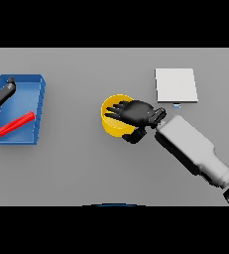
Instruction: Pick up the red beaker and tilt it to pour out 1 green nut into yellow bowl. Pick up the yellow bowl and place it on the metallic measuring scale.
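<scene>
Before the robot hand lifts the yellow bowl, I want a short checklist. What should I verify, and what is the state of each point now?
1. Right robot hand is at the yellow bowl: ok, it lies over the bowl's right side, thumb at the lower rim.
2. Firm hold on the rim: cannot tell, the fingers spread over the bowl's opening.
3. Green nut inside the bowl: cannot tell, the hand covers much of the inside.
4. Metallic scale is free on top: ok, nothing lies on it.
5. Red beaker is out of the way: ok, it lies in the blue tray.
6. Left robot hand is away from the bowl: ok, over the tray.
</scene>
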Controlling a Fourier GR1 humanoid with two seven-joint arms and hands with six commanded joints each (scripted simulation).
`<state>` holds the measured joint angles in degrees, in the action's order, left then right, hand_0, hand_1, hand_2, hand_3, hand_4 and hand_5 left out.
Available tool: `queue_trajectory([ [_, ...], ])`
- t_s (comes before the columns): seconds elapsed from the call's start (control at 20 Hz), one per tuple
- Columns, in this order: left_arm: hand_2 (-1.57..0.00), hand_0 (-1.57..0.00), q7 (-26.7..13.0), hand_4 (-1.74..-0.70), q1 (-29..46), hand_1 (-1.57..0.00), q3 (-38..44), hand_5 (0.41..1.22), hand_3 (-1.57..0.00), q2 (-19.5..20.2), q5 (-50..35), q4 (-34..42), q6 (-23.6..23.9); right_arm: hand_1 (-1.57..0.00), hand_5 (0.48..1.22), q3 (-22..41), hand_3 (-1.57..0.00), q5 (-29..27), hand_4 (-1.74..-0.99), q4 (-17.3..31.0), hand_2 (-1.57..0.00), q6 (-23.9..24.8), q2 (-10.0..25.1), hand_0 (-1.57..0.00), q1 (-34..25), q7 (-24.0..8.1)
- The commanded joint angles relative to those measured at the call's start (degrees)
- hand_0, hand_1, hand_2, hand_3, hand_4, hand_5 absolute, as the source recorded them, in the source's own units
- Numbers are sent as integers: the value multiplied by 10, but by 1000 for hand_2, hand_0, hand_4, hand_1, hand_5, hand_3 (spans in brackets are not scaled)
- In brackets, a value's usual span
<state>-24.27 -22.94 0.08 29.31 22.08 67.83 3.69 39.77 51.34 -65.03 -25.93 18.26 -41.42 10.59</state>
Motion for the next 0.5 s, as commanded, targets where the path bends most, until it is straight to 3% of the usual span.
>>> queue_trajectory([
  [0.0, 1, 1, -3, -744, -4, 1, -3, 698, 1, -3, 3, -4, 1, 1, 736, 3, 1, 2, -1261, 7, 1, -8, -4, 1, -5, -6],
  [0.35, 1, 1, -1, -745, -6, 1, 0, 699, 1, 2, 0, -1, -3, 1, 758, 7, -72, -3, -1289, 49, -23, -31, -23, 1, -9, -17],
  [0.45, 1, 1, 0, -750, -1, 1, 0, 701, 1, 4, 0, 2, -4, -36, 805, -1, -141, -12, -1302, 56, -71, -47, -30, -26, -12, -34],
])
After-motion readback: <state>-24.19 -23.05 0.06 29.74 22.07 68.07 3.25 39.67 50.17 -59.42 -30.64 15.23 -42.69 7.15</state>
